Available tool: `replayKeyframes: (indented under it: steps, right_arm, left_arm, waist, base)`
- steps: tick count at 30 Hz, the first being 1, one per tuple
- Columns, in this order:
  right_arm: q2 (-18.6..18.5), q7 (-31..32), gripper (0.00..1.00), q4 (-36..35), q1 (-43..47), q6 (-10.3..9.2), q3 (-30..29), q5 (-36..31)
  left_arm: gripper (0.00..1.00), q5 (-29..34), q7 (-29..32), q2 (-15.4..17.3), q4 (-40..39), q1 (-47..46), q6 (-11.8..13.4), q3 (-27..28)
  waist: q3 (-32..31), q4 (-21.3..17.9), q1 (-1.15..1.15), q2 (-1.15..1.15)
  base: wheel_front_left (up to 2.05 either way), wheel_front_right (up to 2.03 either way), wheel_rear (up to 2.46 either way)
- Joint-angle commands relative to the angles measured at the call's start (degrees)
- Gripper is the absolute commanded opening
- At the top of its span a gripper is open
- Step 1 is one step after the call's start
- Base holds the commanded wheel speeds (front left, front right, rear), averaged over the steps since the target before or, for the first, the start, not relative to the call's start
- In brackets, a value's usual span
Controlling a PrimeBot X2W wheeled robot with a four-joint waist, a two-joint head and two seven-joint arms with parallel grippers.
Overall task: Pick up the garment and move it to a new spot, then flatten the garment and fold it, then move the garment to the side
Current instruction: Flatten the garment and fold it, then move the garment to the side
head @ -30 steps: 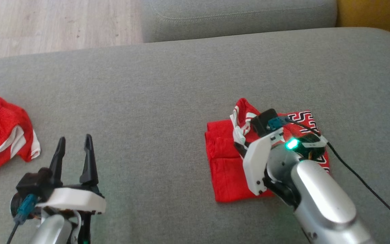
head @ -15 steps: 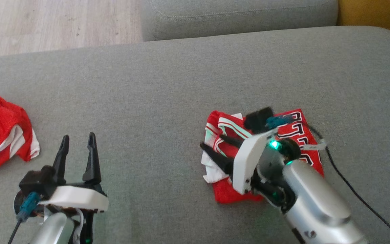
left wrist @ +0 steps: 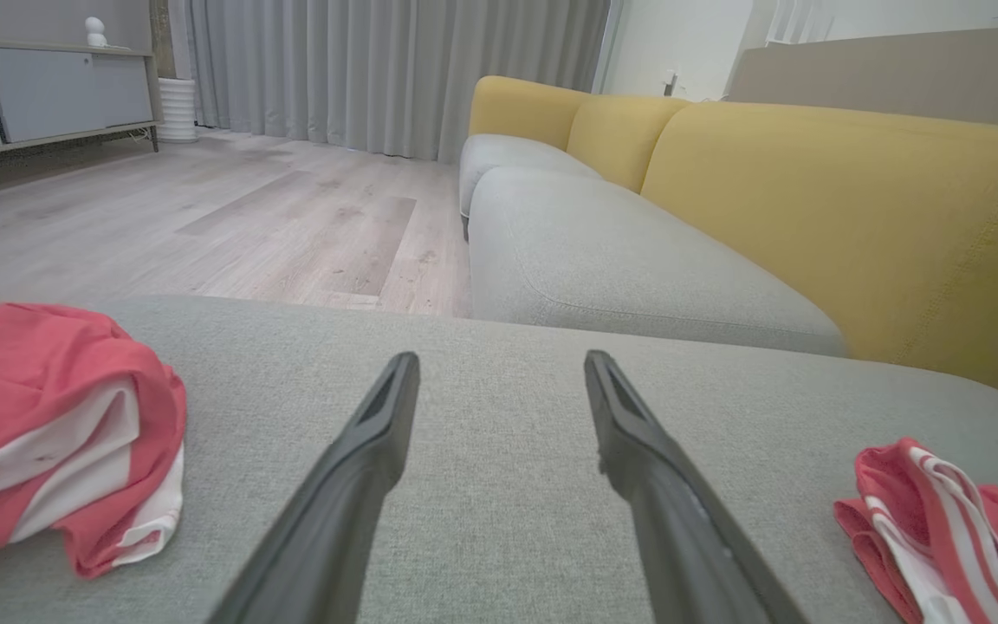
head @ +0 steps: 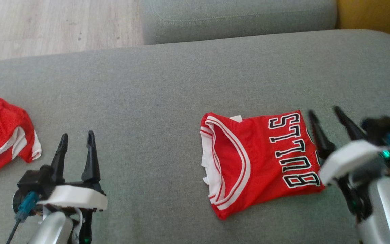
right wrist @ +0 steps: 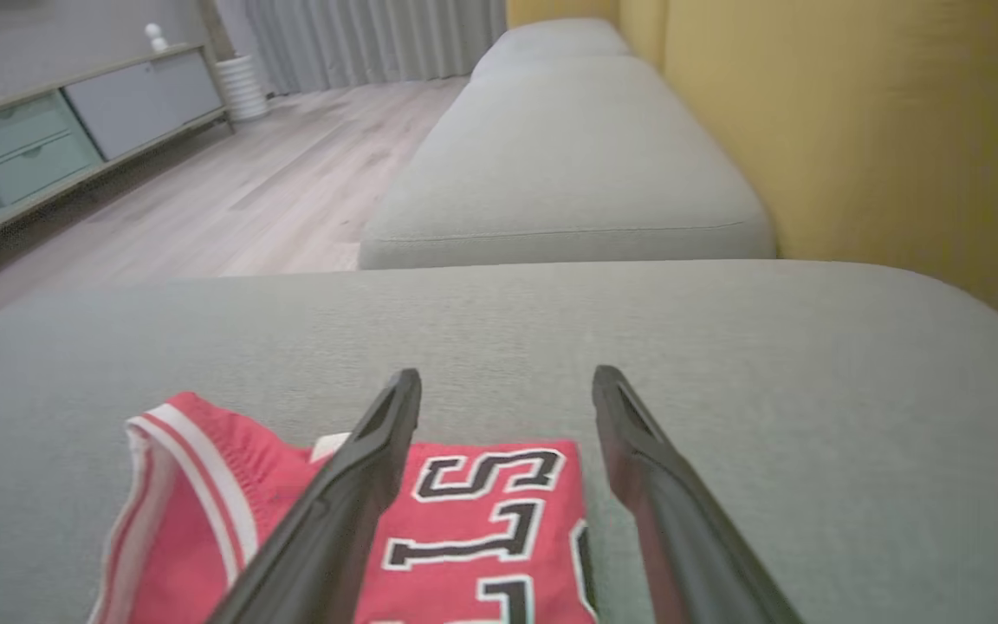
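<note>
A red jersey [head: 259, 159] with white trim and black lettering lies folded on the grey sofa cushion [head: 168, 88], right of centre; its collar edge faces left. The right wrist view looks down on the jersey [right wrist: 456, 529] under the fingers, and its edge [left wrist: 941, 511] shows at the lower right of the left wrist view. My right gripper [head: 325, 112] hovers open just off the jersey's right edge, holding nothing. My left gripper [head: 76, 135] stands open and empty at the lower left, well apart from the jersey.
A second crumpled red and white garment [head: 2, 135] lies at the cushion's left edge, also the red and white garment [left wrist: 48, 433] left of my left fingers. Another grey cushion [head: 239, 17] lies behind, a yellow backrest [left wrist: 854, 208] to the right, wooden floor [head: 56, 23] beyond.
My right gripper let go of the jersey's top layer, which now lies flat with its lettering up, and the arm drew back to the right. The left arm stayed put.
</note>
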Motion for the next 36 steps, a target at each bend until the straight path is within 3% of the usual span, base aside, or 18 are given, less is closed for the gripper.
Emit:
replayKeyframes:
  steps: [1, 7, 14, 32, 36]
  right_arm:
    - [0.7, -4.5, 1.0, -3.1, 0.8, 0.39, -1.8, -2.3]
    - [2.9, -12.8, 1.0, -4.0, 6.6, 0.39, -6.6, -4.9]
    - [2.2, -15.3, 1.0, -3.8, 9.4, 0.39, -4.3, -3.7]
    - [-0.8, -13.5, 1.0, -3.6, 7.5, 0.39, 0.1, 0.9]
    - [-1.4, -8.4, 1.0, -3.0, 4.5, 0.39, 1.6, 2.6]
  left_arm:
    - [1.0, 0.8, -0.7, 0.6, -2.1, -1.7, -0.2, 3.4]
    - [1.0, 2.6, -0.7, -0.2, -3.3, 0.7, -0.8, 5.2]
    - [1.0, 5.5, -0.7, -2.1, -6.1, 6.2, -1.1, 9.7]
    - [1.0, 8.6, -0.7, -4.5, -6.1, 9.6, -3.2, 12.7]
    - [1.0, 8.9, -0.7, -4.6, -6.3, 9.3, -3.2, 13.0]
  waist:
    - [-0.5, -0.1, 0.0, 0.0]
    - [-2.2, -1.4, 0.0, 0.0]
    - [-4.1, -3.5, 0.0, 0.0]
    - [-4.4, -2.6, 0.0, 0.0]
    - [-3.4, -2.5, 0.0, 0.0]
  base:
    - [0.0, 0.0, 0.0]
    - [0.0, 0.0, 0.0]
    - [0.0, 0.0, 0.0]
    - [0.0, 0.0, 0.0]
    - [0.0, 0.0, 0.0]
